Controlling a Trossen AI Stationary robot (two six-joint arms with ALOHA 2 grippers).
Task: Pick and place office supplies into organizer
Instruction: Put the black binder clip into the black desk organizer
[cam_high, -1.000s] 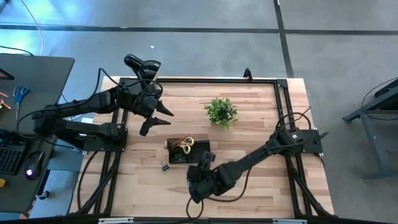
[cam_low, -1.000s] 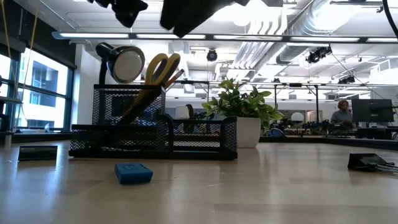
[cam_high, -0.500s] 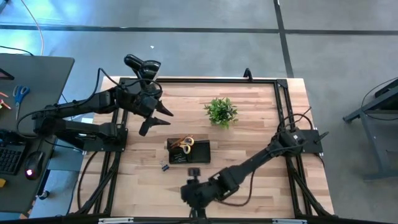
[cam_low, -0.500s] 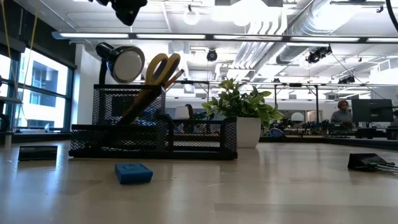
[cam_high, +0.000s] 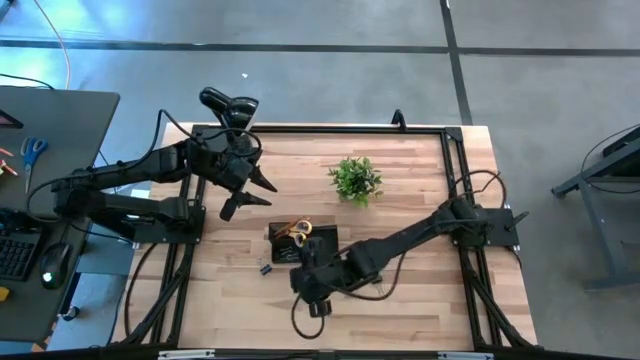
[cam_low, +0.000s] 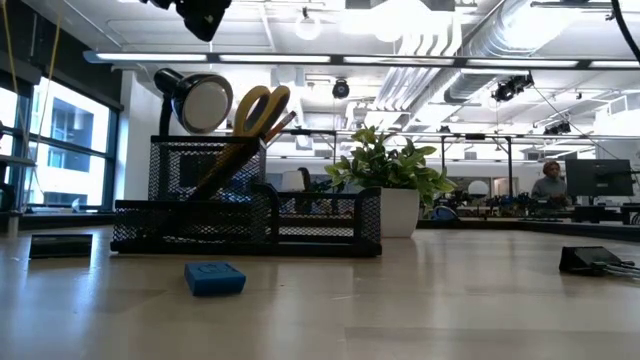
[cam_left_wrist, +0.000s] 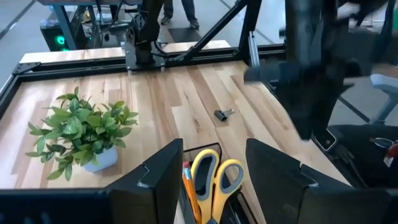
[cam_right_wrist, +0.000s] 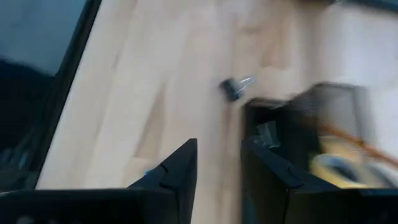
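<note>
Bright office lighting fills the room beyond the wooden table, and at its middle sits the organizer, a black mesh tray. Yellow-handled scissors and orange pencils stand upright in its tall compartment. Two supplies are still loose: a black binder clip lying just beside the organizer's corner, and a small blue eraser on the table in front of it, seen clearly only in the low view.

Half a second ago the right gripper sat farther out at the table's near edge; it has now swung back in and hangs close to the organizer's near side, next to the clip. Its wrist view shows the jaws spread apart with nothing between them, the clip lying ahead of them. I judge this as a sweep past above the table, and the blurred wrist view suggests the arm is not yet settled.

Farther out, the left gripper hovers over the table's far left part, where it was a second ago, jaws spread and empty, well apart from the organizer. A potted plant stands beyond, and a black lamp at the far left corner.
</note>
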